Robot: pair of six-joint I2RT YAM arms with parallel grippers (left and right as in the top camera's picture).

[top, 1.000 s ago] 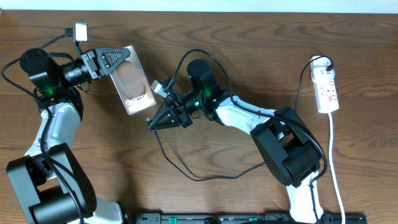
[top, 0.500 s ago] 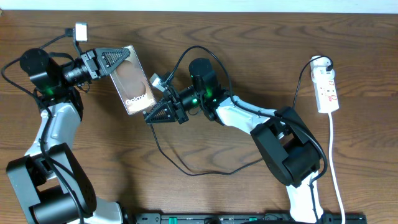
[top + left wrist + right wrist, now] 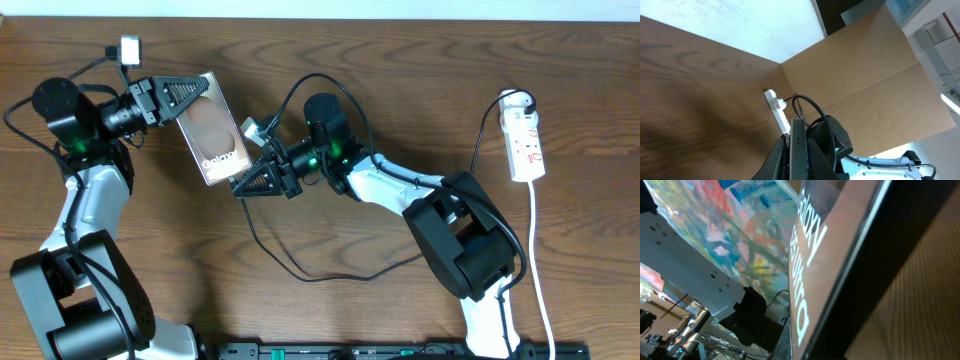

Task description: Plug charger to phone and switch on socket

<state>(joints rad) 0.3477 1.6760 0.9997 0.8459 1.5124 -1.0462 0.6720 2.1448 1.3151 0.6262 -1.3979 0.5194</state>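
My left gripper (image 3: 203, 90) is shut on the top end of the phone (image 3: 215, 140), a glossy brown slab with white "Galaxy" lettering, and holds it tilted above the table. In the left wrist view the phone's thin edge (image 3: 798, 129) stands between the fingers. My right gripper (image 3: 241, 186) is shut at the phone's lower end, and the charger's black cable (image 3: 300, 275) trails from its tips and loops over the table. The right wrist view shows the phone (image 3: 830, 255) very close up, and the plug tip is hidden. The white socket (image 3: 527, 145) lies at the far right.
The socket's white cord (image 3: 541, 270) runs down the right side to the table's front edge. A black rail (image 3: 400, 351) lies along the front edge. The left wrist view shows the socket (image 3: 777, 110) far off and a cardboard wall (image 3: 865, 75) behind it.
The right gripper moved up and to the left, closer to the phone's lower end, then held still. The left gripper and the phone have not moved.
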